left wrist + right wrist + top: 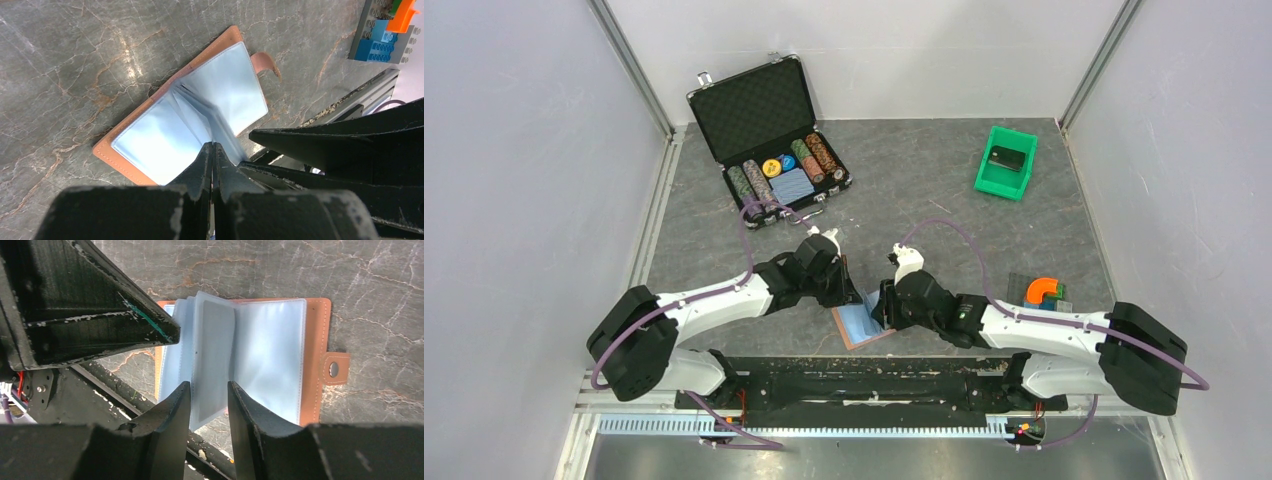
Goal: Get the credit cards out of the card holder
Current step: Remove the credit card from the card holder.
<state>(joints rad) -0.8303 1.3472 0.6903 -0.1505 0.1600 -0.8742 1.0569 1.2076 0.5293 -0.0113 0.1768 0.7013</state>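
The brown card holder (864, 322) lies open near the table's front edge, with its light blue sleeves (225, 85) fanned up. One raised sleeve looks grey in the shade. My left gripper (213, 146) is shut, and its tips rest on the sleeves at the fold, reaching in from the holder's left. My right gripper (209, 390) is open. Its jaws stand on either side of the lower edge of the grey raised sleeve, with a gap showing between them. Cards cannot be made out.
An open black case of poker chips (769, 130) stands at the back left. A green bin (1006, 170) holding a black block is at the back right. Toy bricks (1044, 292) lie right of the holder. The black frame rail (150, 405) runs just in front of the holder's near edge.
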